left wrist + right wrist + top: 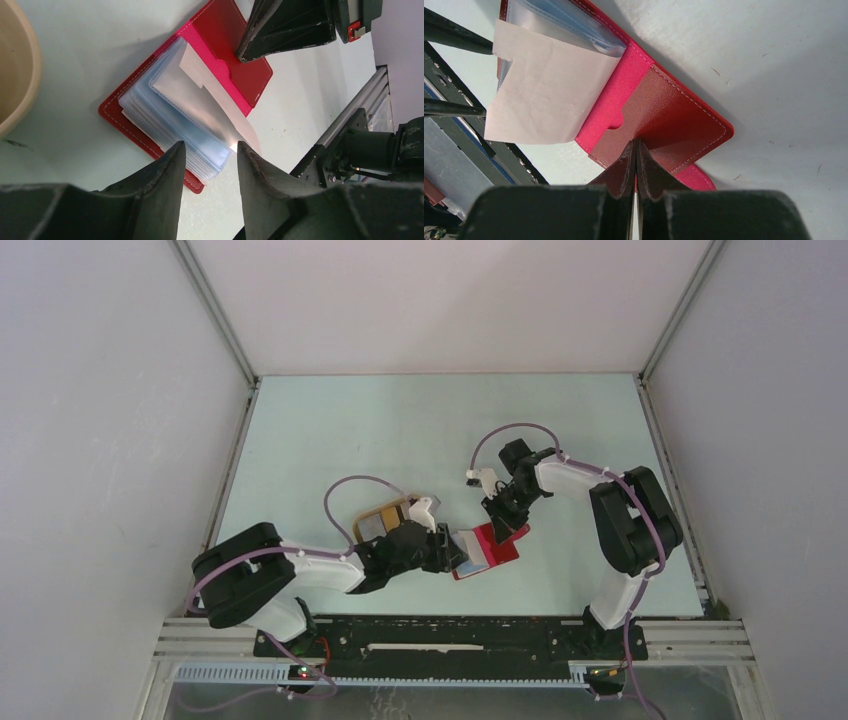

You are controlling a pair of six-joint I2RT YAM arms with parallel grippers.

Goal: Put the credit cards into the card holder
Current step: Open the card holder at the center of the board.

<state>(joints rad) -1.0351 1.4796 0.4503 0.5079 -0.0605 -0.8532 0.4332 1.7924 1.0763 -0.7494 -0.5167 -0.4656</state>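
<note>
The red card holder (503, 550) (220, 30) (674, 115) lies open on the table, its clear blue pockets (170, 120) fanned up. A beige paper sheet (210, 107) (544, 90) sticks partly out of a pocket. The edges of the clear pockets lie between the fingertips of my left gripper (452, 545) (207, 145), whose jaws stand apart and do not clamp them. My right gripper (500, 518) (635, 142) is shut, its tips pressed down on the holder's red inner flap. An orange-gold card (381, 512) and a grey card (374, 530) lie in the tray.
The beige oval tray (402, 498) (20, 75) sits just left of the holder, under my left arm. The aluminium rail (350, 110) at the table's near edge runs close in front of the holder. White walls enclose the table on three sides.
</note>
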